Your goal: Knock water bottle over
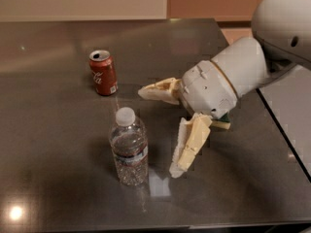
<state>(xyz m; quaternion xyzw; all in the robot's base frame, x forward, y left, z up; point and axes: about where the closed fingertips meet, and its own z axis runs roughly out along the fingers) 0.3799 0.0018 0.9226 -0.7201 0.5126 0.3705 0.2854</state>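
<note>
dark, glossy grey worktop point(53, 144) with soft glints of light carries a clear, ribbed plastic water bottle point(129, 152), standing upright, with a white screw cap and a thin label band round its middle. to its right in view hangs the claw point(158, 132), its two pale cream fingers point(189, 147) spread wide apart, gripping nothing, the gap facing the bottle. the lower finger is just beside the bottle, not touching it. a red coca-cola can point(103, 73) stands upright farther back, apart from both.

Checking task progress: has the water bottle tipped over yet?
No, the water bottle stands upright, with the open hand beside it, not touching.
</note>
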